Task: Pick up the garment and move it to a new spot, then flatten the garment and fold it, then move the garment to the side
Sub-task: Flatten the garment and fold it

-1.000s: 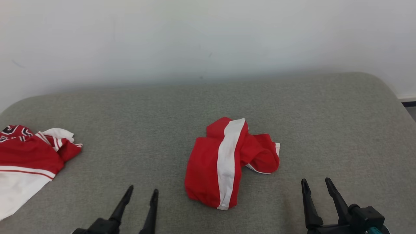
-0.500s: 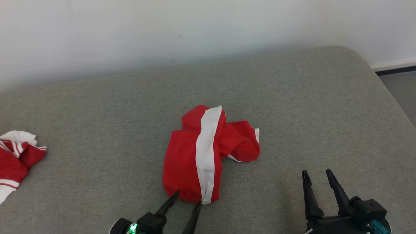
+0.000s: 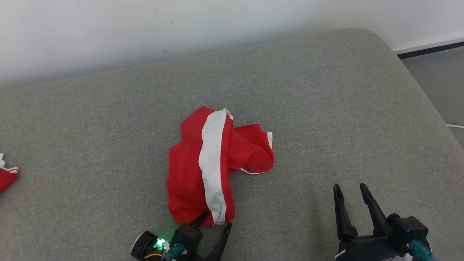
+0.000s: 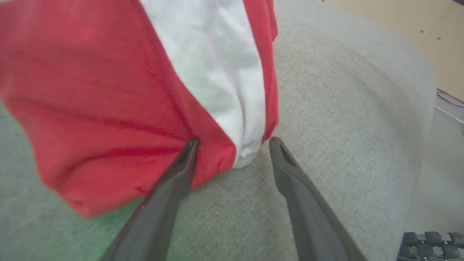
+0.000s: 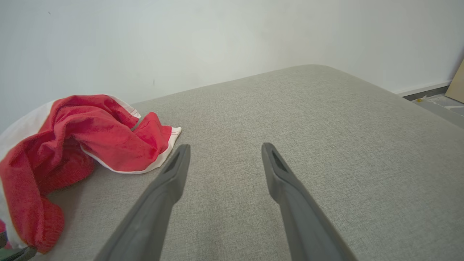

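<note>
Grey cushion [image 3: 326, 108] bears garment [image 3: 214, 163], hem between parted left jaws.

The left gripper [image 3: 216, 222] and right gripper [image 3: 349, 187] are showing tapering black fingers [image 3: 342, 214] and teal connectors [image 3: 417, 247]; the left wrist [image 3: 159, 242] is glowing green.

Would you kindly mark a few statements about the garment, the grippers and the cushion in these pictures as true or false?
1. The red garment with a white stripe lies on the grey cushion. True.
2. The left gripper has its jaws shut on the garment. False: the jaws stand open at the garment's near edge, with one finger against the fabric.
3. The right gripper is apart from the garment, jaws open. True.
4. The garment is folded flat. False: it is bunched in a heap.
5. A second cloth, red and white, lies at the right edge of the head view. False: it lies at the left edge.
</note>
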Robot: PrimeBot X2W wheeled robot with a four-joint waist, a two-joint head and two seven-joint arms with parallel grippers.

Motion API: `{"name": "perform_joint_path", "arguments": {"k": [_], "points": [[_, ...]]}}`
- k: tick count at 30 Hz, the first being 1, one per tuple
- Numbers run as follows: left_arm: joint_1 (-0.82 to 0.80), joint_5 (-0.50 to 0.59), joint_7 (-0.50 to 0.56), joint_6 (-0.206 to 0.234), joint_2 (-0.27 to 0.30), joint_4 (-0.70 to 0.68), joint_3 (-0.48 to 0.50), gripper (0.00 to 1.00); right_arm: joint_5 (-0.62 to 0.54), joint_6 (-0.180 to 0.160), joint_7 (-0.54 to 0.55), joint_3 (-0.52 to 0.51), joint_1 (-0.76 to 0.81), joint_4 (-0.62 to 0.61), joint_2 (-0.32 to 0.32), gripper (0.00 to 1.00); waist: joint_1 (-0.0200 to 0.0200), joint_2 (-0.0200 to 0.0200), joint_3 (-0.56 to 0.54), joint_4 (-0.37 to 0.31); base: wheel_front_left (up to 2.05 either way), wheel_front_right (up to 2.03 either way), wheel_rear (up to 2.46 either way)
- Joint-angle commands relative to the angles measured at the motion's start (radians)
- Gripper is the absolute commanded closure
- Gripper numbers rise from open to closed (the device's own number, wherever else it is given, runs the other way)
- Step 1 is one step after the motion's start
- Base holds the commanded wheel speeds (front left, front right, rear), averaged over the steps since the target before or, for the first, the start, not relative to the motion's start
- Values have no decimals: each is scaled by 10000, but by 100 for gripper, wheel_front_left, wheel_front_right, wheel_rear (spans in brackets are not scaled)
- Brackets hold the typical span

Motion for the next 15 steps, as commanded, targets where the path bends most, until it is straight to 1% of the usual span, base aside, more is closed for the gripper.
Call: {"name": "perform_joint_path", "arguments": {"k": [1,2,3,6,9,12,15], "points": [[-209,-25,12,17,-119,371,-137,0,40,-22,-52,11,-79,31,-12,0,-1,-1,47,-91,0,0,0],[-302,-68,2,16,-169,516,-153,9,44,-22,-53,1,-89,43,-12,0,-1,-1,40,-105,0,0,0],[-362,-115,-8,16,-198,666,-159,100,44,-22,-55,-13,-86,53,-12,0,-1,-1,21,-111,0,0,0],[-423,-249,-39,15,-274,804,-118,100,29,-22,-57,-123,-44,1,-13,0,-1,-1,-42,-68,0,0,0],[-453,-401,-73,16,-229,679,30,100,-41,-22,-58,-262,117,-45,-9,0,-1,-1,-197,138,0,0,0],[-286,-477,-72,57,-11,136,307,100,-67,-22,-59,-360,223,-49,-13,0,-1,-1,-394,483,0,0,0],[18,-410,-71,171,354,-575,600,100,-53,-22,-60,-373,367,-51,-9,0,-1,-1,-599,888,0,0,0]]}}
